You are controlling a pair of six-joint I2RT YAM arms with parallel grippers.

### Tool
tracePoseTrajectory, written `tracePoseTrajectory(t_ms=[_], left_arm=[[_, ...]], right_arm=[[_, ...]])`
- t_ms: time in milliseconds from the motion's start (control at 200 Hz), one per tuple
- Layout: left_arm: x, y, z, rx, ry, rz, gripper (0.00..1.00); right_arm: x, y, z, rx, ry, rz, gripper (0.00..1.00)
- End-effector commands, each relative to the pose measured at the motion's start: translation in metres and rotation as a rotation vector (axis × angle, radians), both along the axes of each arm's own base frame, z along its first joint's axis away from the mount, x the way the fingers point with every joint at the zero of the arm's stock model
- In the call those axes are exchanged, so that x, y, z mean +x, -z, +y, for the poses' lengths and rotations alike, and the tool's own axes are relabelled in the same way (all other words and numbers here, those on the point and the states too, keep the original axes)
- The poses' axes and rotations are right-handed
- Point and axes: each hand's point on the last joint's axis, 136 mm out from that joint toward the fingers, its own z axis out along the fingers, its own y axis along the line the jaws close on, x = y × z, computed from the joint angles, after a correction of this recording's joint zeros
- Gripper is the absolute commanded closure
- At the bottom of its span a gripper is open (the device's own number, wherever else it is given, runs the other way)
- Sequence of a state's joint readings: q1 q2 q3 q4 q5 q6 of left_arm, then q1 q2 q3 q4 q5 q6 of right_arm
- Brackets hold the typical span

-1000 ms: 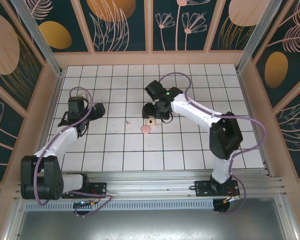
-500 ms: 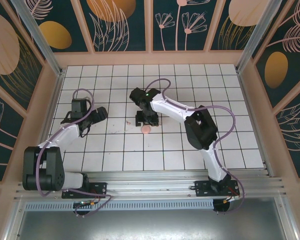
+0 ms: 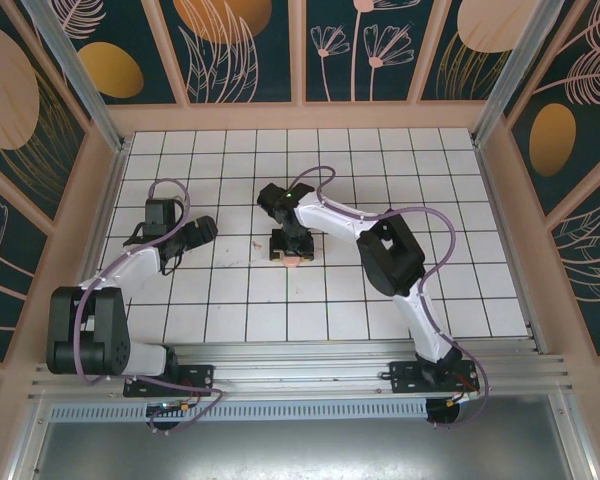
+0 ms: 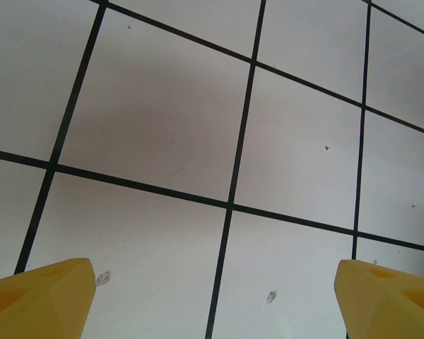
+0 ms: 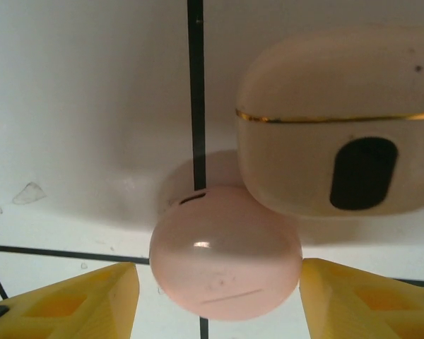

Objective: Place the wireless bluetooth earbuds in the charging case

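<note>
Charging case (image 5: 225, 251) sits on the tiled floor (image 3: 480, 200) near mid-table, well clear of the peach walls (image 3: 300, 117). There are free tiles on every side but the far one, where a beige piece with a dark oval (image 5: 339, 127) lies just beside it, touching or nearly. Right gripper (image 5: 219, 293) straddles the case, jaws half-spread: sliver of gap at one fingertip, the other at the shell's edge, so not clamped. Left gripper (image 4: 214, 282) has its jaws wide with nothing between them, bare tile below, well apart to the left. Tiny pinkish speck (image 3: 257, 242) on the tile between the two grippers, too small to identify. vs one second back: right gripper was farther back and to the right, arm stretched out. Now the elbow is folded, the gripper is over the case, and the beige piece is covered from above. Case hasn't moved. Left gripper barely shifted.
</note>
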State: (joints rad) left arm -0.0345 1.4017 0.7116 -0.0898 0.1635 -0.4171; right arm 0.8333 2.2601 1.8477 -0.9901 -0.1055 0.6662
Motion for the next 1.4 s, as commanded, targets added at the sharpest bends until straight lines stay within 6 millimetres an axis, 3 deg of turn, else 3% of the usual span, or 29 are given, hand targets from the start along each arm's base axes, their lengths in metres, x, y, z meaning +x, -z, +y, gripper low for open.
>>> tracePoseTrajectory(t_ms=[0, 435, 561, 771, 931, 951, 1131, 1251, 1396], left_arm=[[0.0, 0.0, -0.003, -0.019, 0.012, 0.017, 0.13], [0.006, -0.01, -0.007, -0.032, 0.037, 0.023, 0.14], [0.008, -0.021, -0.011, -0.046, 0.053, 0.008, 0.15], [0.011, -0.055, -0.03, -0.122, 0.146, -0.042, 0.22], [0.005, -0.089, -0.062, -0.26, 0.31, -0.055, 0.34], [0.008, -0.105, -0.068, -0.277, 0.34, -0.088, 0.36], [-0.007, -0.162, -0.101, -0.446, 0.545, -0.176, 0.39], [-0.014, -0.199, -0.113, -0.525, 0.641, -0.217, 0.4], [-0.024, -0.231, -0.125, -0.616, 0.706, -0.238, 0.44]], right_arm=[[0.002, 0.008, 0.005, 0.006, 0.023, 0.001, 0.4], [0.008, 0.024, -0.007, -0.054, 0.012, -0.048, 0.45], [0.014, 0.014, -0.006, -0.038, 0.002, -0.103, 0.5], [0.029, -0.044, 0.011, 0.087, -0.081, -0.344, 0.55], [0.046, -0.117, 0.018, 0.235, -0.154, -0.631, 0.55], [0.048, -0.128, 0.019, 0.254, -0.166, -0.668, 0.55], [0.047, -0.198, 0.029, 0.425, -0.335, -0.914, 0.55], [0.042, -0.229, 0.033, 0.495, -0.457, -1.025, 0.55], [0.031, -0.25, 0.041, 0.511, -0.656, -1.136, 0.55]])
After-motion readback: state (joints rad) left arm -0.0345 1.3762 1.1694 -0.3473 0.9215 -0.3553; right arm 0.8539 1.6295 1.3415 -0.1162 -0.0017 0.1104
